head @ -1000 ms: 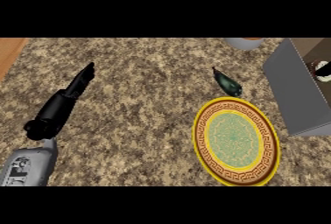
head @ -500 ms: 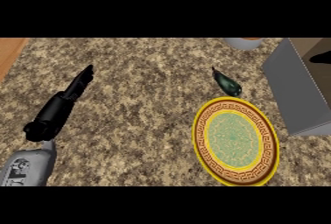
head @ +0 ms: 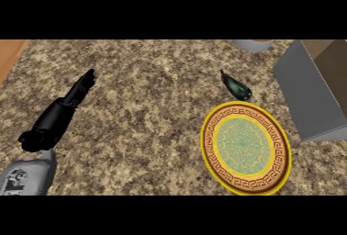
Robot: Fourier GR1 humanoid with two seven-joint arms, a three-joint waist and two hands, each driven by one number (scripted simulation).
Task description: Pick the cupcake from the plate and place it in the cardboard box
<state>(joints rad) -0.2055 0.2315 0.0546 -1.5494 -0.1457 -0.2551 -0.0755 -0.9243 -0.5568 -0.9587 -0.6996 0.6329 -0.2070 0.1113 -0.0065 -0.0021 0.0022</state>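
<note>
The round plate (head: 245, 147), yellow-rimmed with a brown patterned ring and a green centre, lies on the counter at the lower right with nothing on it. Right of it and further back stands the cardboard box (head: 308, 92), its grey outer wall facing me and a strip of brown inside showing at the view's right edge. No cupcake shows anywhere. My left hand (head: 76, 94) rests on the counter at the left, fingers straight and pointing away, holding nothing. My right hand is out of view.
A small dark green eggplant (head: 236, 87) lies just behind the plate. A pale round vessel (head: 252, 43) is cut off by the top edge. The counter's wooden border (head: 10, 55) shows at the upper left.
A dark shape with a pale patch, seen inside the box at the right edge, rose toward the top and is gone now. The left hand, plate and eggplant have not moved.
</note>
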